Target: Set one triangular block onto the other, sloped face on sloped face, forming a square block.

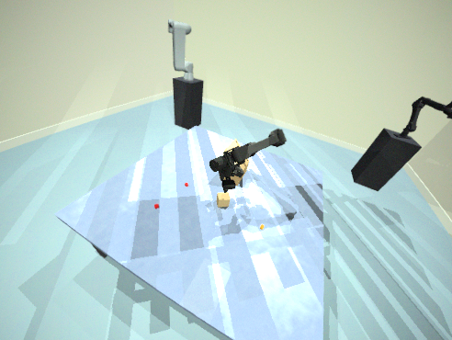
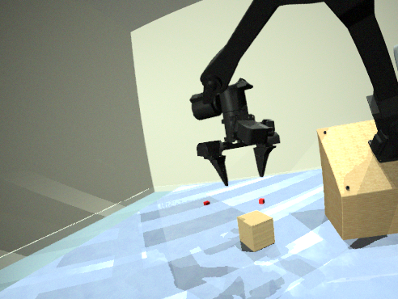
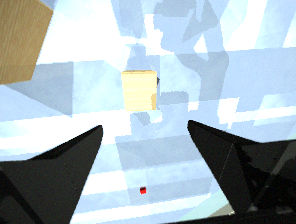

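Observation:
The two triangular blocks sit together as one wooden square block (image 1: pixel 223 200) (image 2: pixel 256 231) (image 3: pixel 140 91) on the table (image 1: pixel 156 276) (image 2: pixel 121 258). Its top looks level and its ends look about even; the seam between the sloped faces cannot be made out. My gripper (image 1: pixel 227 189) (image 2: pixel 244 181) (image 3: pixel 146 126) is open and empty. It hangs above the block with a clear gap and touches neither the block nor the table.
Two small red cubes (image 1: pixel 156 206) (image 1: pixel 186 185) (image 2: pixel 206 203) (image 2: pixel 261 200) lie on the table, one also in the wrist view (image 3: pixel 143 190). A small orange piece (image 1: pixel 262 227) lies on another side of the block. The arm's large wooden base box (image 2: pixel 364 214) (image 3: pixel 20 40) stands nearby.

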Available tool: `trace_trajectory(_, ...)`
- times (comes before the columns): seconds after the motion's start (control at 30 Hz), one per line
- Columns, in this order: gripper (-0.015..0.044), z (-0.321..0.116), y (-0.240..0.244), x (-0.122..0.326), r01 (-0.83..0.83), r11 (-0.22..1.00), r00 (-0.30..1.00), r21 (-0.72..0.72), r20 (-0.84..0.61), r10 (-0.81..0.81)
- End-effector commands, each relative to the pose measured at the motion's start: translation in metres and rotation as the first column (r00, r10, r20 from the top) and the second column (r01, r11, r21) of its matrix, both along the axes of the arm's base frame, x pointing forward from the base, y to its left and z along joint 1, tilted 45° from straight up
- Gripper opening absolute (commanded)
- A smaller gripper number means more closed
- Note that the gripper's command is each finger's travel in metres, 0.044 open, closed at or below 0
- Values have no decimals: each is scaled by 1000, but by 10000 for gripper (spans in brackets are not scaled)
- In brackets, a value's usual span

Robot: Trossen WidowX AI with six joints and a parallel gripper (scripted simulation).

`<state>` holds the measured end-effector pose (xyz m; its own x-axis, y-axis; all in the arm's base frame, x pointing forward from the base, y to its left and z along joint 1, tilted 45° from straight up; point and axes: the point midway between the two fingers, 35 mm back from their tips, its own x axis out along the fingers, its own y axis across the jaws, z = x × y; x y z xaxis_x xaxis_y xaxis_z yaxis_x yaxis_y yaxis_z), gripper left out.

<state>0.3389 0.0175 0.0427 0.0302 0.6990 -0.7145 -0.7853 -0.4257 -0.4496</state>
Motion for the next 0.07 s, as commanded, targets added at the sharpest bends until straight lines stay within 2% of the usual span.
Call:
trace_trajectory(0.0,440,0,0,0,5,1000,1000,-1,-1,-5)
trace_trajectory(0.03,440,0,0,0,5,1000,1000,-1,-1,-5)
